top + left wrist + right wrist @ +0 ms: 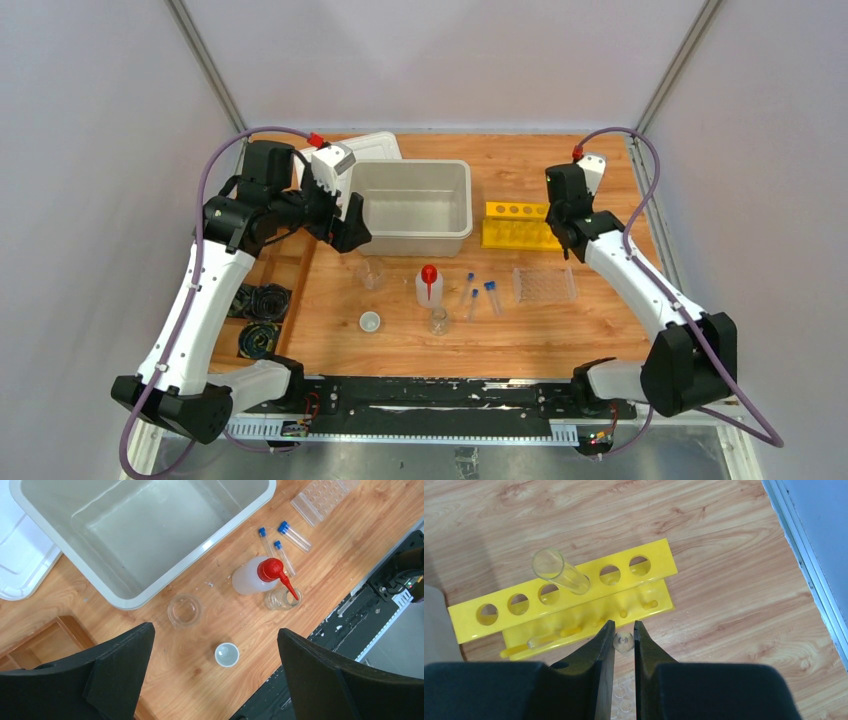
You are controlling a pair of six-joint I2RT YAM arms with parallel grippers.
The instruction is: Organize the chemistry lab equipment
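Left wrist view: we see the left jaws wide open, holding nothing, above the table point(350, 535). Under them are a beaker point(184, 611), a white cup point(227, 654), and a squeeze bottle point(250, 577) with a small glass point(277, 600) just beside it. Three blue-capped tubes point(295, 536) lie near the bin point(412, 244). The right jaws are pinched almost closed on a clear round piece point(623, 642) by the yellow rack point(661, 560), where an uncapped tube point(561, 572) sits tilted.

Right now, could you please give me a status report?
Left claw open, empty. Right claw shut on clear tube at yellow rack. Blue-capped tubes loose. Nothing blocking.
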